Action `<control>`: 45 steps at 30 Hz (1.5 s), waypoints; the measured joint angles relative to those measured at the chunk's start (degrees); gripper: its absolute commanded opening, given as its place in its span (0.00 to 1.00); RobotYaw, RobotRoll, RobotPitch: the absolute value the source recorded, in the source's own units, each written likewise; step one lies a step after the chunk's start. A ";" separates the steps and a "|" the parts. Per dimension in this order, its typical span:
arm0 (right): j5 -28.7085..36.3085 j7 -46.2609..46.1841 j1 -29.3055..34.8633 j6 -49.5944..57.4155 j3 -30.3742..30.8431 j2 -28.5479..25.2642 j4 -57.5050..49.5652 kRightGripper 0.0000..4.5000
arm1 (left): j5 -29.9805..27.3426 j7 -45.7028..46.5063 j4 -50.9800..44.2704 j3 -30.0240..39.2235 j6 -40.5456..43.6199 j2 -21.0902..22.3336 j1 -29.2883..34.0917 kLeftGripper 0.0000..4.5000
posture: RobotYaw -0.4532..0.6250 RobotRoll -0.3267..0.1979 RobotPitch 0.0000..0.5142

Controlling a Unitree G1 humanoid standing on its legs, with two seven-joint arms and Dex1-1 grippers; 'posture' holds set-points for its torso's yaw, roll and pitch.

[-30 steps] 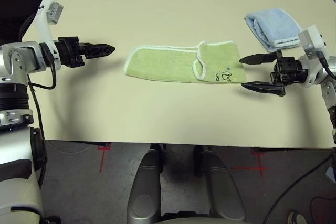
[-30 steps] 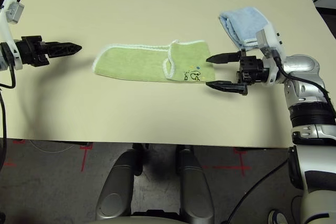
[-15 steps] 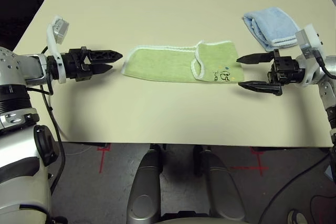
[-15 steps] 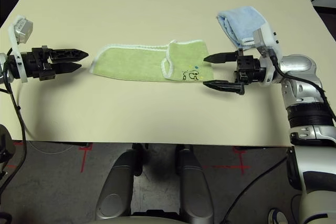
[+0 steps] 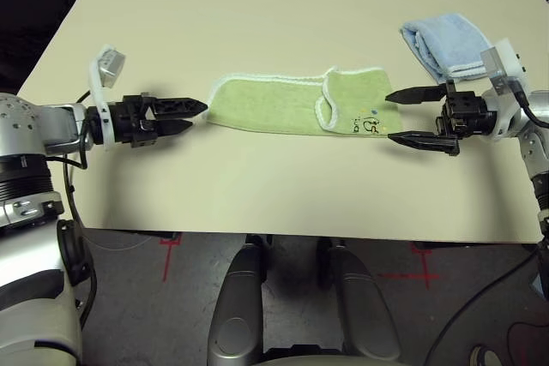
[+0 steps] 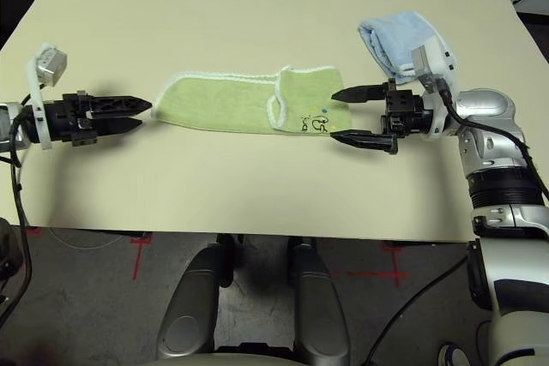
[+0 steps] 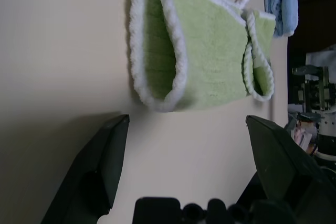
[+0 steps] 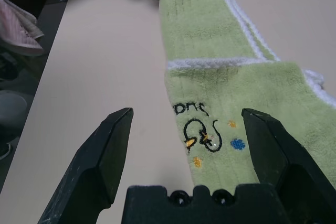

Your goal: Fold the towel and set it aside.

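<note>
The left jaws (image 5: 196, 115) are standing wide apart, holding nothing, with their tips hovering just beside the left end of the towel (image 5: 283, 105). In the left wrist view the two black fingers (image 7: 100, 166) are framing that rounded, white-stitched end, which is lying between them but apart from both. The right jaws (image 5: 396, 116) are standing wide apart and empty, one fingertip reaching the far corner of the towel's right end and the other lying just off its near corner. In the right wrist view the dark embroidered mark (image 8: 199, 129) and small coloured stitches are sitting between the right fingers (image 8: 100, 161), close in front of them.

The towel, light green with white edging, is lying flat on the bench (image 5: 257, 23) as a long narrow strip stretching between the two grippers. Its right part is lying doubled over, a looped white edge (image 5: 324, 107) crossing the strip near the middle. Both silver forearms are reaching inward from opposite sides, low over the bench.

A smaller light blue folded towel (image 5: 446, 40) is resting on the bench beyond the right gripper, apart from the green one.
</note>
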 measured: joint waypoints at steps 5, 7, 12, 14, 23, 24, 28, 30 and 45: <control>-0.36 -0.03 -0.15 0.00 0.00 0.07 -0.01 0.99 | -1.10 3.05 0.05 0.16 0.00 -3.90 -0.67 1.00 | 0.51 0.62 0.58; -0.39 -0.03 -0.16 0.00 0.00 0.07 -0.01 0.99 | -1.10 4.01 0.14 0.56 0.00 -4.38 -1.15 1.00 | 0.51 0.62 0.58; -0.43 -0.04 -0.22 0.00 0.00 0.11 -0.03 0.99 | 0.25 7.11 1.33 2.96 -0.24 -6.40 -2.66 1.00 | 0.51 0.62 0.57; -0.44 -0.03 -0.22 0.00 0.00 0.11 -0.05 0.99 | 0.83 8.02 1.69 3.59 -0.98 -6.92 -3.10 1.00 | 0.51 0.62 0.57; -0.48 -0.02 -0.22 0.00 0.00 0.12 -0.39 1.00 | 2.37 8.72 2.10 4.44 -3.07 -7.51 -3.39 0.96 | 0.51 0.62 0.58; -0.49 -0.01 -0.22 0.00 0.00 0.12 -0.40 1.00 | 2.45 8.73 2.10 4.44 -3.11 -7.50 -3.39 0.92 | 0.51 0.62 0.58; -0.54 -0.02 -0.22 0.00 0.00 0.12 -0.40 1.00 | 3.26 9.14 2.26 4.44 -3.49 -7.50 -3.39 0.61 | 0.51 0.62 0.58; -0.55 -0.02 -0.22 0.00 0.01 0.12 -0.40 1.00 | 3.55 9.14 2.31 4.44 -3.57 -7.50 -3.39 0.41 | 0.51 0.62 0.58; -0.58 -0.24 -0.22 0.02 0.00 0.15 -0.92 1.00 | 5.57 7.16 3.35 2.10 -6.06 -3.41 -1.07 0.01 | 0.51 0.62 0.58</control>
